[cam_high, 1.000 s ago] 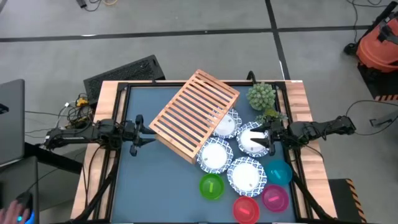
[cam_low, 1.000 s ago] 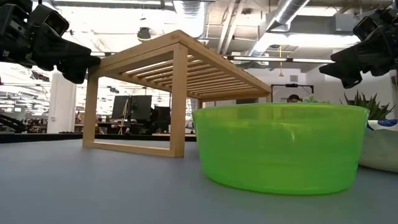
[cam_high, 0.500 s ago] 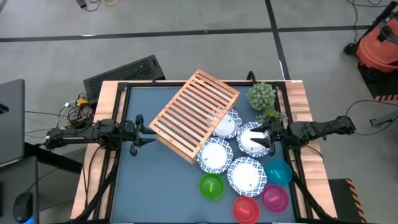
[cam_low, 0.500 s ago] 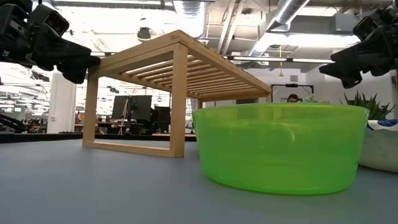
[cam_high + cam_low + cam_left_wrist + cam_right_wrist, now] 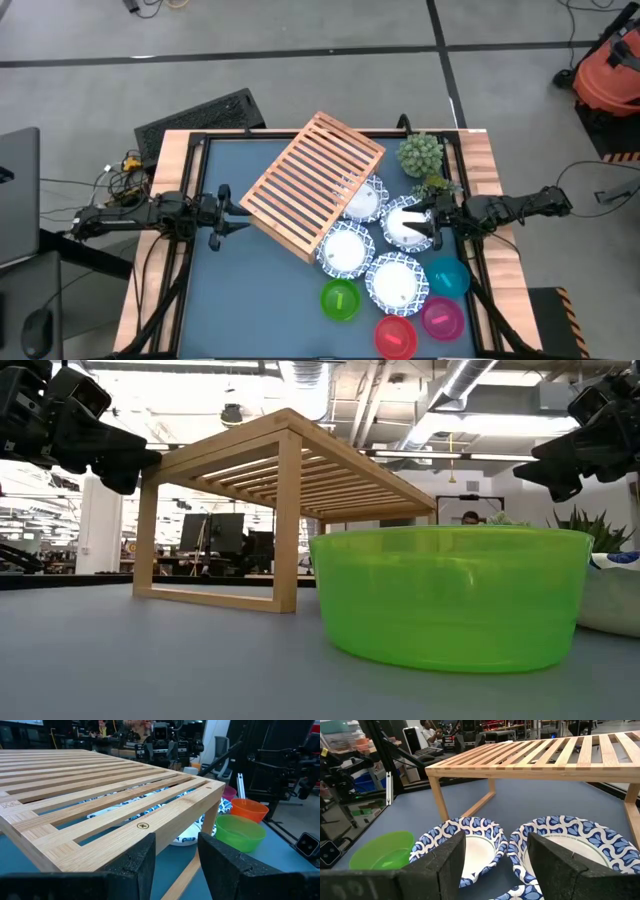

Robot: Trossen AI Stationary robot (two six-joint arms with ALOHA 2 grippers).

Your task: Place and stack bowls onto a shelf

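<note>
The light-wood slatted shelf (image 5: pixel 312 185) stands on its legs at the table's middle, turned at an angle. Four white bowls with blue rims rest on the table by its right side (image 5: pixel 362 198) (image 5: pixel 400 224) (image 5: pixel 343 249) (image 5: pixel 396 281); the first sits partly under the shelf. Green (image 5: pixel 340 300), red (image 5: pixel 396 337), magenta (image 5: pixel 442 318) and teal (image 5: pixel 448 277) bowls sit near the table's near edge. My left gripper (image 5: pixel 238 218) hangs open just off the shelf's left corner (image 5: pixel 145 826). My right gripper (image 5: pixel 431 224) hangs open, raised over the right rim of a white bowl (image 5: pixel 570 845).
A green potted plant (image 5: pixel 420 155) stands at the far right of the table, behind the white bowls. Bare blue tabletop (image 5: pixel 240 300) lies to the left and near side of the shelf. In the low view the green bowl (image 5: pixel 450 595) fills the foreground.
</note>
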